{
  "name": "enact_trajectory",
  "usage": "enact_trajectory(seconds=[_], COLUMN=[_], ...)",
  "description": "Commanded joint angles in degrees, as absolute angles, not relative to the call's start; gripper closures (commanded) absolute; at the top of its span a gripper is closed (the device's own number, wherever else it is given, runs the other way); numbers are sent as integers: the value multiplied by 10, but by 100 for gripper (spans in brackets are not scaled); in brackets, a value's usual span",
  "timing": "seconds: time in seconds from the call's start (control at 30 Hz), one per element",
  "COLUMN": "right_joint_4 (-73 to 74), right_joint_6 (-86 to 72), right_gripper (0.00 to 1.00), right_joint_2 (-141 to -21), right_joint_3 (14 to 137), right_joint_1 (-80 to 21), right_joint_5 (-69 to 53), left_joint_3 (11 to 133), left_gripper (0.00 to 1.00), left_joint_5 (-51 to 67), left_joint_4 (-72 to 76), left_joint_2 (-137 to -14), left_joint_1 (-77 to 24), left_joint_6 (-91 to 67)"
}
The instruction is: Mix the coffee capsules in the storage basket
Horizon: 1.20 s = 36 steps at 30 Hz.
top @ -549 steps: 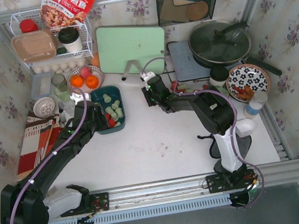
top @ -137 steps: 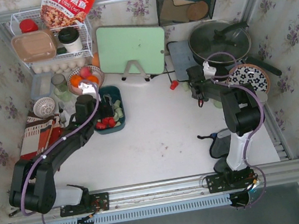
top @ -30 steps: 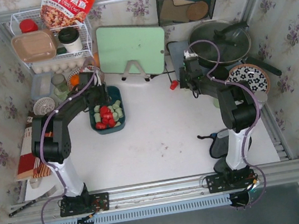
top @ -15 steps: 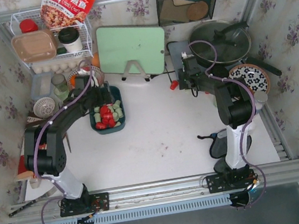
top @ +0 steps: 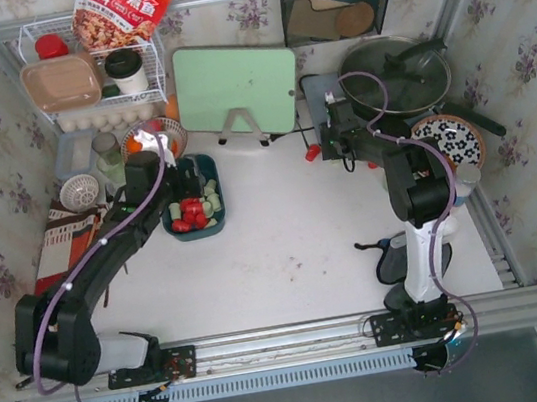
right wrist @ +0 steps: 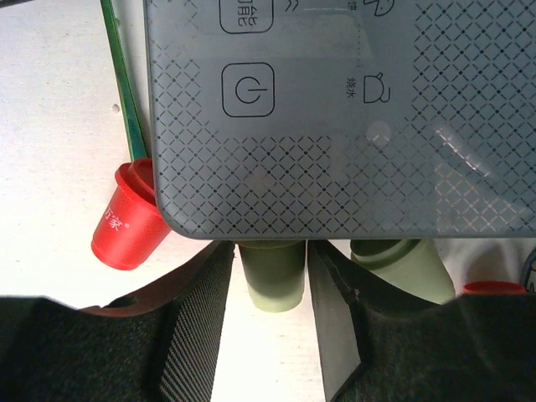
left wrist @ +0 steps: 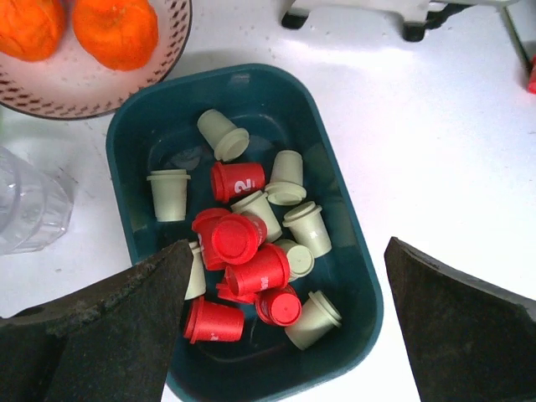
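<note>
Closest to me, my left hand (left wrist: 286,245) hung over the shallow dark teal plastic storage basket (left wrist: 276,105). Its fingers were spread wide and held nothing. Inside the basket lay the little red and pale green cup-shaped coffee capsules (left wrist: 237,239). The reds sat bunched in the middle and near end, with the greens around them.

I think these cups are light, hard and a bit slippery. They would roll at a push. They get thinner toward one end, so I would pinch one across its middle, just under the rim.

Farther off, my right hand (right wrist: 270,293) was closing its fingers around one pale green capsule (right wrist: 272,264), but had not pinched it yet. A loose red capsule (right wrist: 127,226) lay just beside it, at the edge of the flat grey cooker panel (right wrist: 335,126). Another green one (right wrist: 402,268) sat on the other side.

The white tabletop (top: 287,259) looked smooth and flat. Just behind the basket stood a round bowl (left wrist: 167,71) of oranges (left wrist: 117,29). At the back were a mint green cutting board (top: 236,84), a white wire rack (top: 152,62) and flowered walls (top: 529,51).
</note>
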<state>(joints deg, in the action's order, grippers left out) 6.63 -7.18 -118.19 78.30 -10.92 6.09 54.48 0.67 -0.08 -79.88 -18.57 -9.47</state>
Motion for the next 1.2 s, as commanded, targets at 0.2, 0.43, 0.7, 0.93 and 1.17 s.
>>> enact_trajectory(seconds=[0.2,0.43,0.7,0.93,1.17], right_joint_4=[91,91,75,70,33], right_joint_6=[-70,-67,-63,-82,-106], right_gripper=[54,63,71,74,74], right_joint_2=[-1195,-1194,-1172,-1098,-977], right_joint_3=[799,799,776,739,625], right_joint_1=[-109,-109,-109,-113,-157], right_joint_5=[62,59,48,9,-14], left_joint_3=[506,503,485,455,396], left_gripper=[1,1,1,2,1], left_joint_5=[-30,-43,-80,52,90], left_joint_4=[3,-8,4,86,197], left_joint_2=[-721,-722,-707,-691,-670], left_joint_1=[-217,-221,-220,-224,-262], left_joint_6=[-68,-71,-100,-56,16])
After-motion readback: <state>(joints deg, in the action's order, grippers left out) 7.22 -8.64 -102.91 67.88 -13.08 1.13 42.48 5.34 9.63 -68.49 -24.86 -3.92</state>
